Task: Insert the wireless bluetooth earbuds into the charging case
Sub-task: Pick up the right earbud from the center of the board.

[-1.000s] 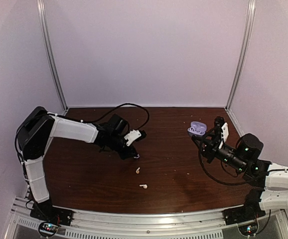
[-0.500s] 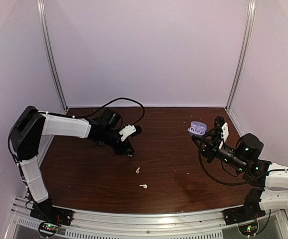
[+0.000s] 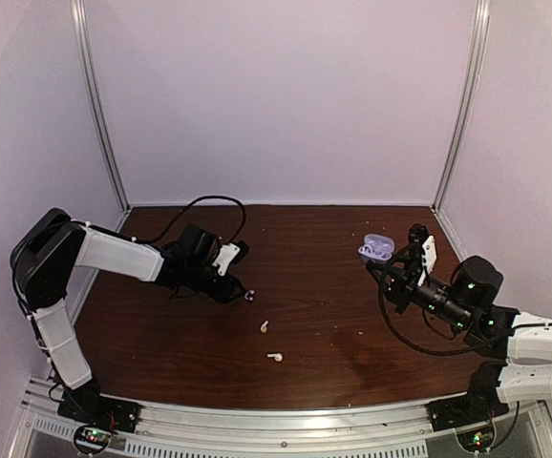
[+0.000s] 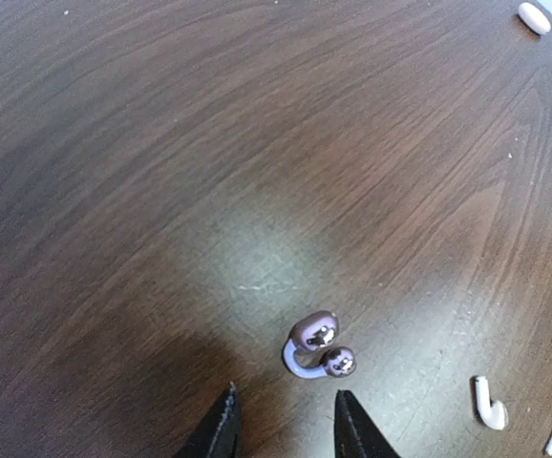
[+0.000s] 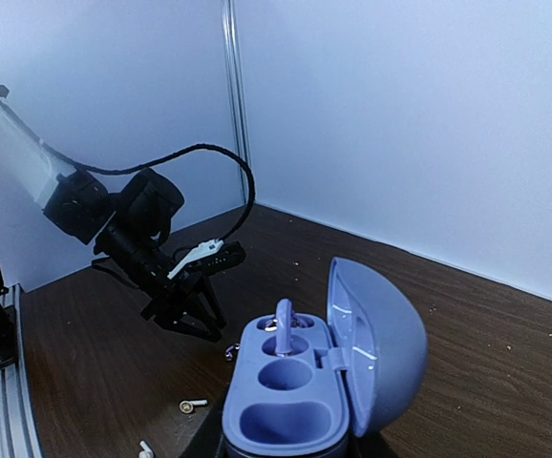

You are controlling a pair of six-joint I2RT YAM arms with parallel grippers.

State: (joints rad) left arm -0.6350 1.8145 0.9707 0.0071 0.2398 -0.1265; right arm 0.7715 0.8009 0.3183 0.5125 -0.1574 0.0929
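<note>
The dark wooden table (image 3: 333,372) fills the floor of the booth, and both arms reach out over it from the near edge. The right arm (image 3: 505,329) holds the charging case (image 3: 376,248) up off the wood at the right side. It is a lilac case with its lid (image 5: 376,334) swung open. The right gripper (image 3: 397,269) has its fingers hidden under the case in its own camera, so I judge rather than see that they are clamped on it.

The left arm (image 3: 114,256) stretches low toward the middle. The left gripper (image 4: 281,425) has its fingers spread apart with nothing between them, and it hangs just short of a purple earbud (image 4: 316,345). This is a clip-shaped piece lying flat on the wood, and the fingers are not touching it.

Inside the case, the far socket seems to hold a matching purple piece (image 5: 283,322) with its loop sticking up, while the nearer socket (image 5: 284,374) looks empty. So I'd call the job roughly halfway for this pair: one seated and one on the table, not yet gripped and well apart from the case.

Two white earbuds (image 3: 265,326) (image 3: 274,357) lie loose nearer the front edge — whether they belong in this case I cannot tell. A pale oval speck (image 4: 534,17) sits far off, too small to identify.
</note>
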